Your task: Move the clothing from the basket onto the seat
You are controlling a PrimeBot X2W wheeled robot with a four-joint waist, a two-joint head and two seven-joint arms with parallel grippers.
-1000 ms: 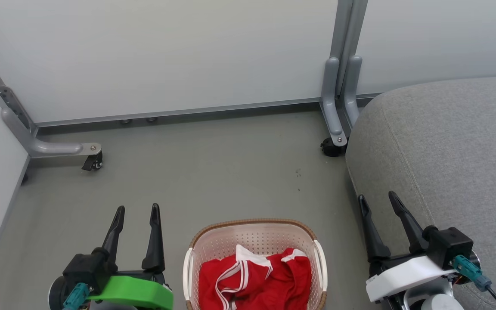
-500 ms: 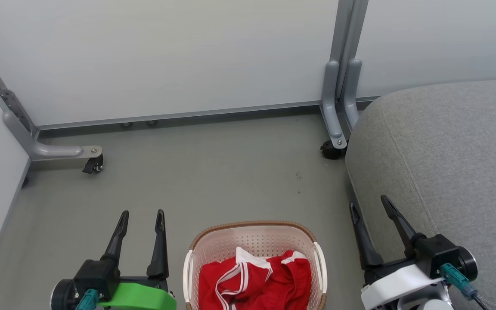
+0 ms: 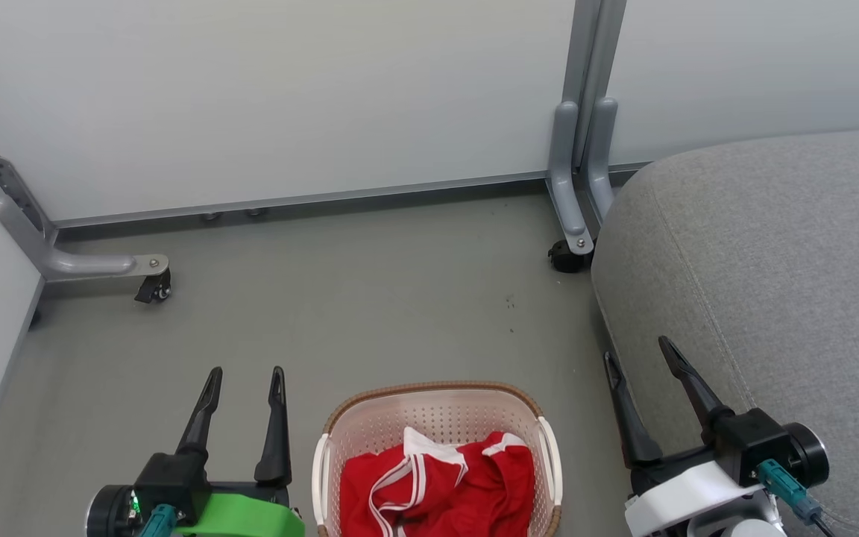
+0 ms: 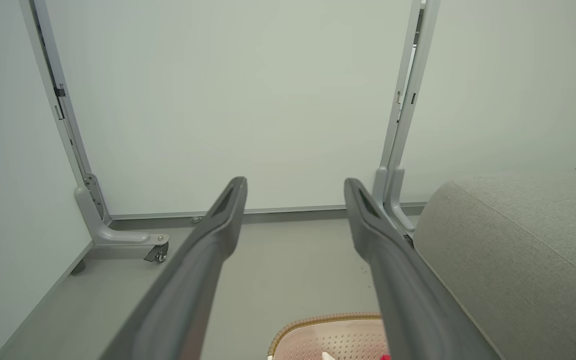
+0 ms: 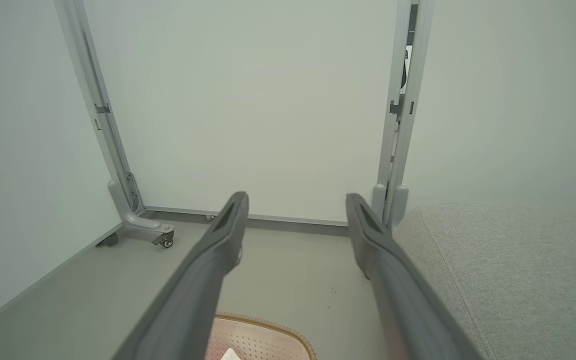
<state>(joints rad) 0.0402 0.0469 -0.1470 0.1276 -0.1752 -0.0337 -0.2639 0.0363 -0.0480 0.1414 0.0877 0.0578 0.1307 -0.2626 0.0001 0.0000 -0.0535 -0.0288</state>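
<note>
we saw the basket (image 3: 435,393), a rounded rectangle of cream-white perforated plastic with a brown woven-look rim and pale side handles, standing on the smooth grey-green floor (image 3: 370,298) between the 2 grippers. the clothing (image 3: 444,488) lay crumpled inside it, soft red fabric with white panels and thin white stripes. we could not tell where 1 garment ended and another began, and the near end of both basket and heap was cut off by the bottom edge of the head view. the seat (image 3: 772,253), a big rounded cushion of light-grey woven upholstery with a stitched seam curving down its side, stood to the right of the basket and ran out of the picture, its base hidden. the left gripper (image 3: 246,371) hovered left of the basket with its 2 long, dark, tapered fingers spread wide and nothing between them. the right gripper (image 3: 636,349) was likewise spread wide and empty. its fingers overlapped the seat's edge in the head view, and we could not tell whether they touched it. behind, smooth pale partition panels (image 3: 288,97) stood in grey metal posts (image 3: 575,186) whose curved feet ended in small black casters (image 3: 152,287).
</note>
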